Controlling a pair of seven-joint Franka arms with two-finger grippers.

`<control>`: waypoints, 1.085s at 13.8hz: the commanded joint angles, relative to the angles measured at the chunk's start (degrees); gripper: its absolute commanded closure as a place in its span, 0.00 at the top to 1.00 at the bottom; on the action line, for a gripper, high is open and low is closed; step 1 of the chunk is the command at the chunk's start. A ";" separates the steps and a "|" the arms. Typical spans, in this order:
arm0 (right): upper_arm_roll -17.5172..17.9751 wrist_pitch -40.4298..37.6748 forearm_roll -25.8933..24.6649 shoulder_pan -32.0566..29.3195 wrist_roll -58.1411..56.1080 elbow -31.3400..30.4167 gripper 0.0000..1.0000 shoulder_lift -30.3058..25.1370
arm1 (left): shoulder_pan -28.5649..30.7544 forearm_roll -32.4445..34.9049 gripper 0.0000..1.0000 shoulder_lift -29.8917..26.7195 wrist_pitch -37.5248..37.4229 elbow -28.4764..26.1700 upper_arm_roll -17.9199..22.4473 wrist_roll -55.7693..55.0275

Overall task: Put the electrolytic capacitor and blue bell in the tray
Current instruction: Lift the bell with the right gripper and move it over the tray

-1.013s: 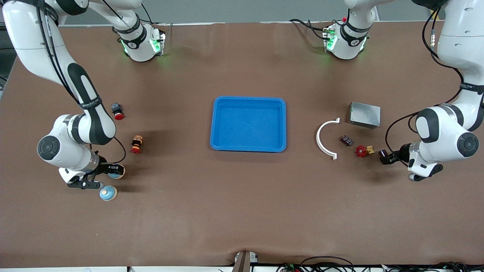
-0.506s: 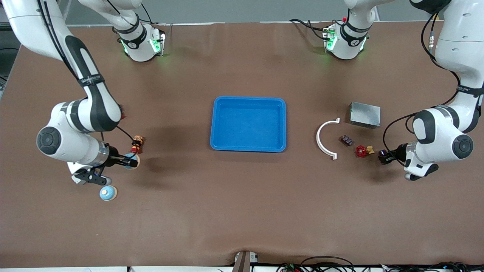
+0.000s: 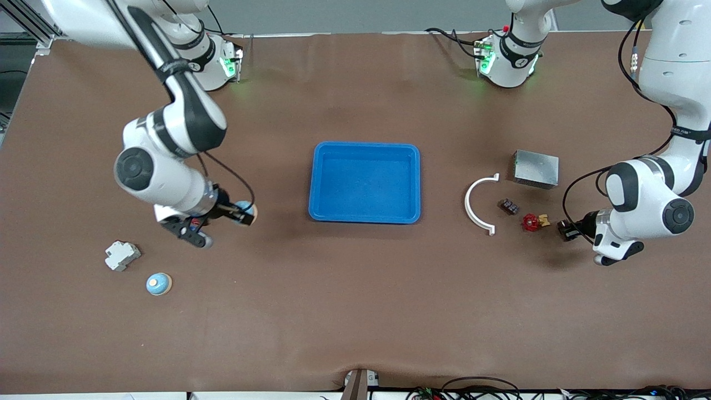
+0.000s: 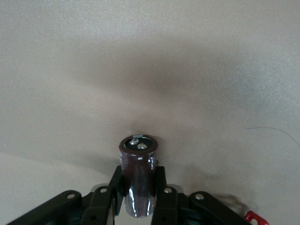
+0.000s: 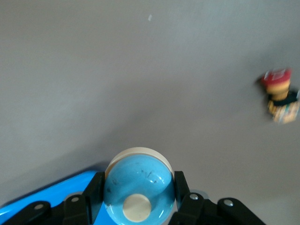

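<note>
My right gripper [image 3: 244, 214] is shut on a blue bell [image 5: 139, 190], a blue dome with a cream knob, held in the air over the table just off the tray's end toward the right arm. The blue tray [image 3: 364, 181] sits mid-table, and its corner [image 5: 65, 187] shows under the bell. My left gripper [image 3: 567, 229] is shut on the electrolytic capacitor [image 4: 138, 168], a dark brown cylinder, low at the table beside a red valve. Its black fingers [image 4: 161, 192] press on both sides of the can. A second blue bell [image 3: 159, 284] rests on the table toward the right arm's end.
A white block [image 3: 122, 255] lies beside the second bell. A white arc [image 3: 479, 204], a small dark component [image 3: 509, 206], the red valve [image 3: 532, 222] and a grey metal box [image 3: 535, 169] lie toward the left arm's end. A red-and-yellow figurine [image 5: 280, 96] shows in the right wrist view.
My right arm has lifted the blue bell and carried it toward the tray, uncovering the white block. My left gripper has closed on the capacitor.
</note>
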 commanded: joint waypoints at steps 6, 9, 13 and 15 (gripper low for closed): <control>0.56 0.14 -2.71 13.10 20.90 -2.34 0.00 -3.80 | -0.05 0.31 0.00 -6.54 -18.59 6.79 -2.91 -0.22; 0.56 2.93 -5.96 15.92 25.99 -4.61 0.00 -3.54 | -0.66 -5.83 0.00 -6.46 -26.97 11.29 -4.60 -2.93; 0.47 11.29 -7.54 19.96 32.59 -9.10 0.00 -2.58 | -0.57 -7.34 0.00 -7.43 -30.59 11.20 -12.14 -13.73; 0.47 11.39 -9.91 22.07 35.93 -9.19 0.00 -1.26 | -0.57 -7.34 0.00 -7.34 -30.50 10.94 -16.18 -20.67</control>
